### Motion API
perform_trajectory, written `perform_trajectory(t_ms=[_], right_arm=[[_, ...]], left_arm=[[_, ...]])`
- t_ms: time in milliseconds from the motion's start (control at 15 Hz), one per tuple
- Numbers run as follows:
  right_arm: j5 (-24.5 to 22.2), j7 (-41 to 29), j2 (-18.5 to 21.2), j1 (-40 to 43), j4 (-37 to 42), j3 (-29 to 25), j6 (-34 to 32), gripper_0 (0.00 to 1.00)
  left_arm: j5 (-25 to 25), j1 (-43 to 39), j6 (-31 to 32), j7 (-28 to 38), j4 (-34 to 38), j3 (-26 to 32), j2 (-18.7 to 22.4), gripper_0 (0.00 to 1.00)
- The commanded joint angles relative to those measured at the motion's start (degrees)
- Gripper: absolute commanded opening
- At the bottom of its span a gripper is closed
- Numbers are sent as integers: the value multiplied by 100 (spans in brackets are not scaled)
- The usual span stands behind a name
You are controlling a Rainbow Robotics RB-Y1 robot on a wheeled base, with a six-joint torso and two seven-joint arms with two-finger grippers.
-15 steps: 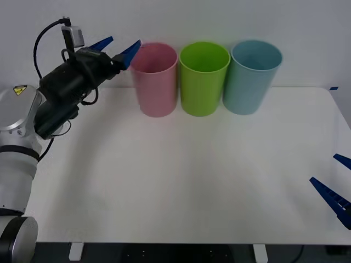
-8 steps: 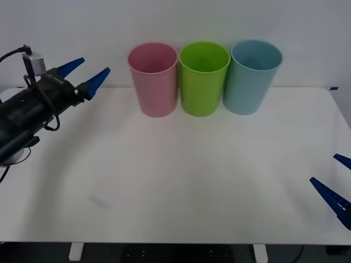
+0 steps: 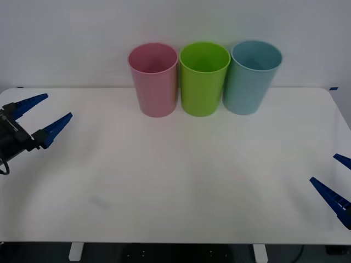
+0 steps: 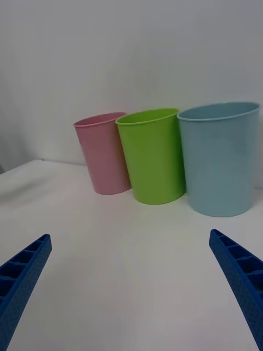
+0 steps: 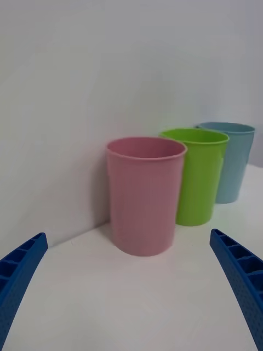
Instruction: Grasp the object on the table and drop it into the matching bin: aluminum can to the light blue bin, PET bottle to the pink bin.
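Left gripper (image 3: 44, 118) spread wide, table's (image 3: 181, 181) left edge | right gripper (image 3: 337, 183) spread wide, right edge

Upright pink bin (image 3: 154, 80), light blue bin (image 3: 252, 77).

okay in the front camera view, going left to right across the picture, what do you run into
Left gripper, open, at the table's left edge → pink bin → green bin → light blue bin → right gripper, open, at the right edge.
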State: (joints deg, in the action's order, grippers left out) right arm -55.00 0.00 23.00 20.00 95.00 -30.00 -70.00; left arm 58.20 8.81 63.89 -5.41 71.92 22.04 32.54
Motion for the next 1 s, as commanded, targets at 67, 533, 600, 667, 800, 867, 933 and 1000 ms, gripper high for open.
perform_trajectory(t_ms=[67, 533, 600, 667, 800, 867, 933, 1000], right_arm=[[0, 0, 0, 0, 0, 0, 0, 100], [0, 0, 0, 0, 0, 0, 0, 100], [0, 0, 0, 0, 0, 0, 0, 100], [0, 0, 0, 0, 0, 0, 0, 100], [0, 0, 0, 0, 0, 0, 0, 100], [0, 0, 0, 0, 0, 0, 0, 100], [0, 0, 0, 0, 0, 0, 0, 100], [0, 0, 0, 0, 0, 0, 0, 100]], left_arm=[[-142, -415, 335, -311, 15, 274, 24, 100], [-459, -1478, 546, -602, 542, 608, 33, 100], [-529, -1592, 563, -628, 595, 617, 33, 100], [-591, -1680, 598, -663, 604, 634, 33, 100], [-626, -1865, 695, -689, 674, 705, 33, 100], [-670, -1935, 713, -689, 701, 714, 33, 100], [-740, -2006, 730, -698, 709, 714, 42, 100], [-766, -2058, 774, -672, 709, 714, 42, 100]])
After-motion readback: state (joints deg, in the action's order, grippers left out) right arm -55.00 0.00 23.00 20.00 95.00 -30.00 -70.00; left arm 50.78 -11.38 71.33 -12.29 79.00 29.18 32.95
